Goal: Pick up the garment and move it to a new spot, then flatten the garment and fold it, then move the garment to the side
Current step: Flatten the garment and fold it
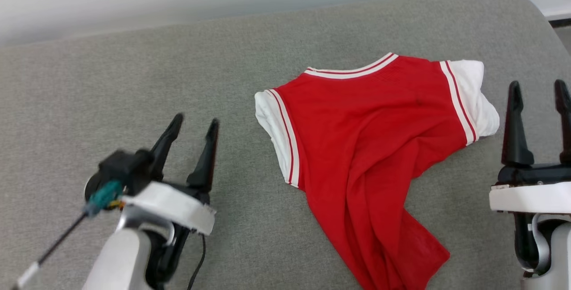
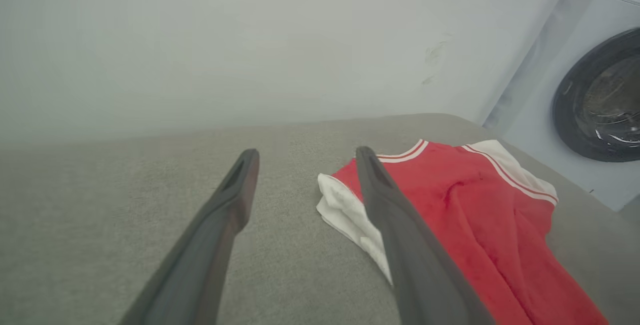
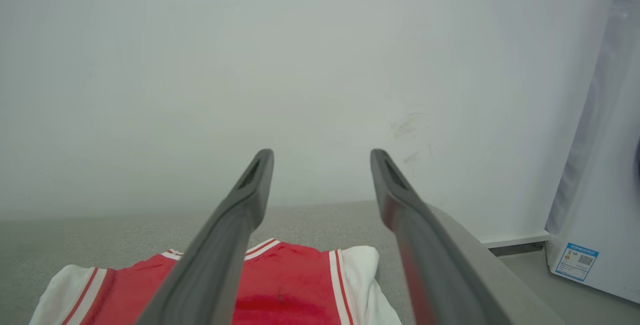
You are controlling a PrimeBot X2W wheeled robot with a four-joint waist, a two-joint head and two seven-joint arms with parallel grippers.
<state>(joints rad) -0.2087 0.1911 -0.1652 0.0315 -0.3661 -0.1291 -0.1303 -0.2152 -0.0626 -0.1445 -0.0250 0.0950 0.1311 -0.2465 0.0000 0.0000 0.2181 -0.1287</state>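
Observation:
The garment [image 1: 370, 147], a red jersey with white sleeves and striped trim, lies crumpled on the grey cushioned surface [image 1: 134, 67], its lower part bunched toward the near edge. No lettering shows on the side facing up. My left gripper [image 1: 194, 125] stands open to the left of it, apart from the white sleeve. At the right edge my right gripper [image 1: 539, 87] is open beside the other sleeve, holding nothing. The left wrist view has the garment [image 2: 475, 205] behind the right finger. In the right wrist view the garment [image 3: 285, 275] lies below the open fingers.
A pale wall runs behind the surface. A washing machine [image 2: 595, 110] stands past the surface's right end, with a label [image 3: 576, 261] low on its side. The surface's right edge [image 3: 475, 235] curves away close to my right gripper. Bare grey fabric spreads left of the garment.

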